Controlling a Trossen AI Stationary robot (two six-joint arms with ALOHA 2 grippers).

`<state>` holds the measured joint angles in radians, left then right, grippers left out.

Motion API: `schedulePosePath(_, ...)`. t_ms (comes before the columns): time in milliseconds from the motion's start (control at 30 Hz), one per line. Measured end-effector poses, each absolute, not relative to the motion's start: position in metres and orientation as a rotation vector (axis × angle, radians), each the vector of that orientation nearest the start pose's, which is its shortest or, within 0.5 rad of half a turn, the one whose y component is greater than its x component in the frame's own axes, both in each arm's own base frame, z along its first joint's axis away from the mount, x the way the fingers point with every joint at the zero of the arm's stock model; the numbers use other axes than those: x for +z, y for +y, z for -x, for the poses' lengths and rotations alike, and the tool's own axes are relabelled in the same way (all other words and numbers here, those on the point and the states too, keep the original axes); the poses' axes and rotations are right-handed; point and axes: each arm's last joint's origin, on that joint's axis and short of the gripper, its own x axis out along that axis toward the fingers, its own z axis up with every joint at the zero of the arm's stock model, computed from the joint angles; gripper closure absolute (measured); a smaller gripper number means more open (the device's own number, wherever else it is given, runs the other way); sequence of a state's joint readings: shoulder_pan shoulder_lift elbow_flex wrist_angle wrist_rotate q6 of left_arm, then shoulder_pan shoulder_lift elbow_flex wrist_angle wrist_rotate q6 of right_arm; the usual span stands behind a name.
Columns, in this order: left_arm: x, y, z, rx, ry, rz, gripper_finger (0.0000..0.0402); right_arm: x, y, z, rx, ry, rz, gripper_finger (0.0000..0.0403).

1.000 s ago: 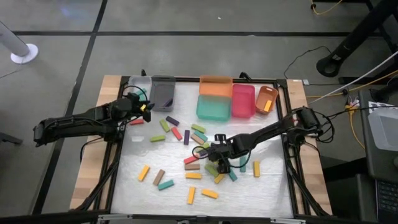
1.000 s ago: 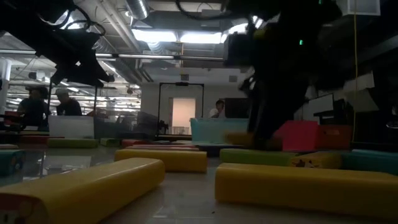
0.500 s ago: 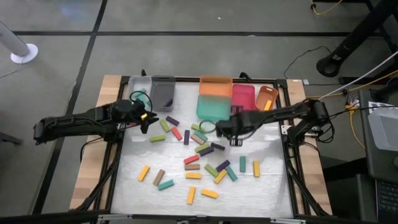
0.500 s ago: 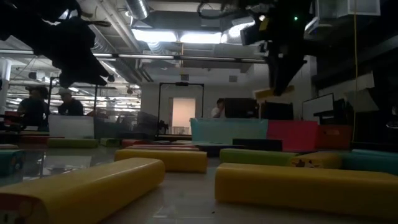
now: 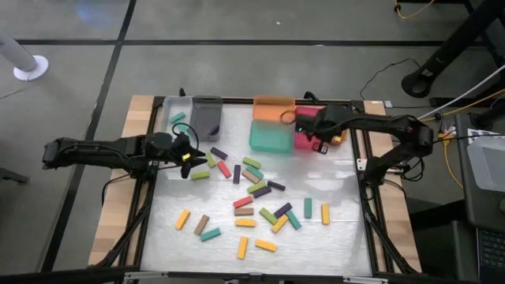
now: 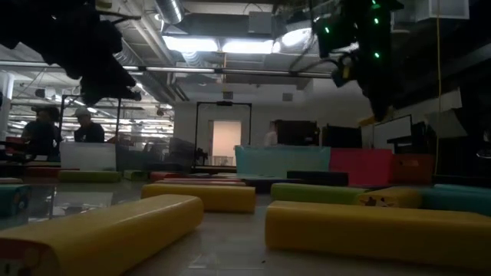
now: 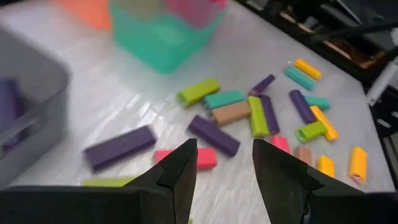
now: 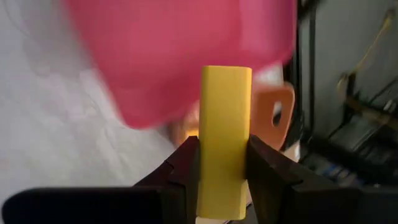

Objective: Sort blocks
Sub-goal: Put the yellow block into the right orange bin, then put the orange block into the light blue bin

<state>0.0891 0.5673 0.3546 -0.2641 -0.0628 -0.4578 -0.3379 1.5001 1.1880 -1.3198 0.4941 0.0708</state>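
Two grippers work the upper half of the high view: the right gripper [image 5: 323, 145] clamps a yellow block [image 8: 224, 140] over the pink bin [image 5: 308, 126] (near the orange bin [image 5: 339, 125]), while the left gripper [image 5: 192, 156], fingers parted, hovers left of the scattered blocks [image 5: 256, 207].

Right gripper [image 5: 322, 147] above pink bin [image 5: 308, 130], teal bin [image 5: 271, 138] just beside, bare bench [image 5: 339, 189] in front of it, blocks [image 5: 256, 189] crowd mid-bench

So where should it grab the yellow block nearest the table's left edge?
Mid-length across its narrow width, from straight above: the yellow block lies flat and slanted, long sides free, a gap to the brown block beside it.
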Motion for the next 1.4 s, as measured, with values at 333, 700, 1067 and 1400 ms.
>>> schedulePosePath(333, 0.202, -0.001, -0.179, 0.103, 0.372, 0.287, 0.0259, 0.227, -0.151, -0.183, -0.827, 1.595, -0.205, 0.0297)
schedulePosePath(700, 0.177, -0.018, -0.212, 0.029, 0.395, 0.245, 0.0259, 0.212, -0.169, -0.166, -0.895, 1.573, -0.282, 0.0297)
schedulePosePath(1067, 0.168, -0.049, -0.257, -0.103, 0.359, 0.073, 0.0259, 0.212, -0.173, -0.172, -0.895, 1.492, -0.286, 0.0237)
schedulePosePath(1400, 0.154, -0.078, -0.313, -0.048, 0.665, -0.047, 0.0259, 0.212, -0.173, -0.173, -0.869, 1.477, -0.310, 0.0155)
